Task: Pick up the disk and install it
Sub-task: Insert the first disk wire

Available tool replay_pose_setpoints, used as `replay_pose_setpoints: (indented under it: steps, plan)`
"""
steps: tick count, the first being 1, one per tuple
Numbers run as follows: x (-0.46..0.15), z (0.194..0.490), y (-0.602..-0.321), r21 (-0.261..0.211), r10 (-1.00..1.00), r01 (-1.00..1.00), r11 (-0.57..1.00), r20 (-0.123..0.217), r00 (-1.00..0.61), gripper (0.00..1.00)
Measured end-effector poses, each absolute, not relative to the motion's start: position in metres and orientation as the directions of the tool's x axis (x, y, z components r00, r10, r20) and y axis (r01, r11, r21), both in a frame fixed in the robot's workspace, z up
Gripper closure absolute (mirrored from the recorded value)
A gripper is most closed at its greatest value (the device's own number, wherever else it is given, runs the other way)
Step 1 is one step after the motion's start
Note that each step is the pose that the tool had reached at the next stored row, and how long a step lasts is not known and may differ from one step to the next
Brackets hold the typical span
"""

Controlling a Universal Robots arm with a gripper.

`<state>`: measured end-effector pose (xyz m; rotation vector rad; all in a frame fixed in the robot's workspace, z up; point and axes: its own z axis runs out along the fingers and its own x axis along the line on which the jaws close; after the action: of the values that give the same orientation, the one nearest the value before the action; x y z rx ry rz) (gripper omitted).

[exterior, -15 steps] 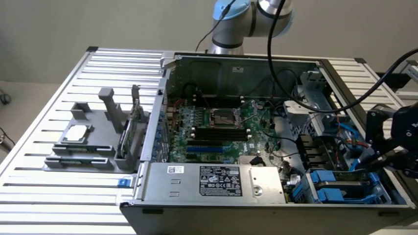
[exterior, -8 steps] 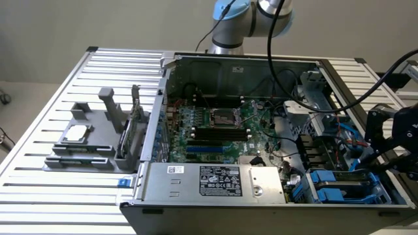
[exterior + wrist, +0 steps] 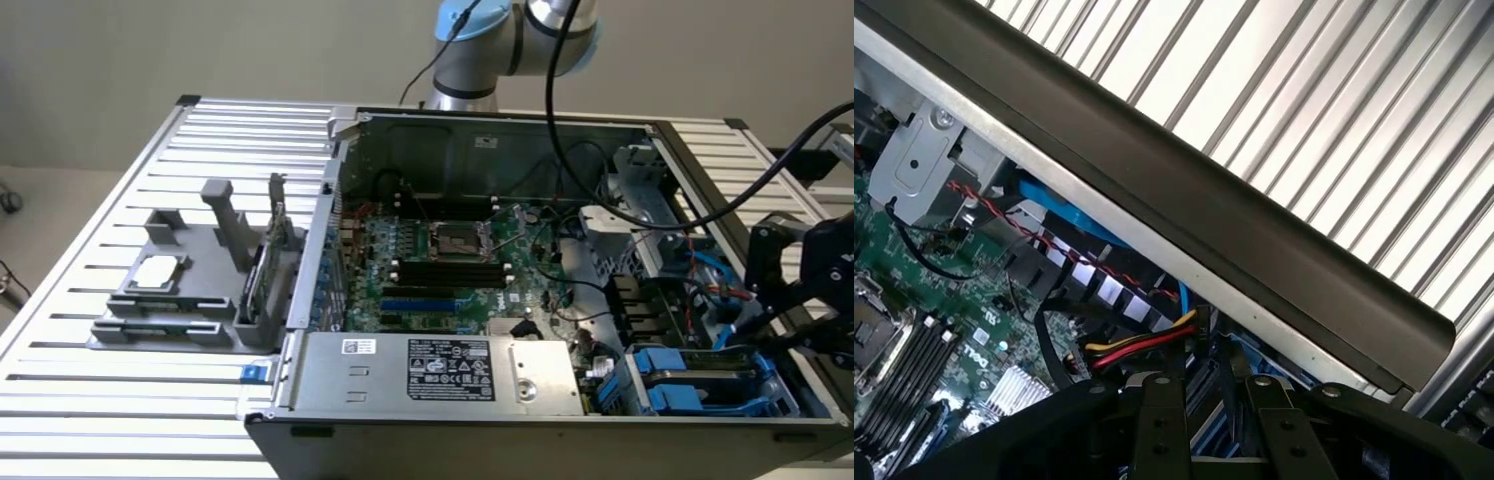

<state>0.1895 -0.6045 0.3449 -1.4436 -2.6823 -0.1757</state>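
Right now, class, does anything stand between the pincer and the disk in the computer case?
Nothing visible does. The pincer hangs close by the disk, which lies in its blue carrier in the case's corner bay at the exterior view's right. The cables run farther in.

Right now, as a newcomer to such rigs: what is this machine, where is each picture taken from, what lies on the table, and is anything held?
The machine is one robot arm ending in a hand. One picture comes from a camera off the arm, the other from a camera on its wrist. On the slatted table stands an open computer case, beside a grey holder with a square chip. The disk, in its blue carrier, sits in the case's corner, with the hand close by. Whether it is gripped I cannot tell.
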Motion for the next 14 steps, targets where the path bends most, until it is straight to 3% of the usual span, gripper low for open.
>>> replay_pose_setpoints:
  steps: [14]
  plan:
    - [0.1853,0.3402,-0.6045,0.058,0.827,0.837,0.544,0.134,-0.546,0.71]
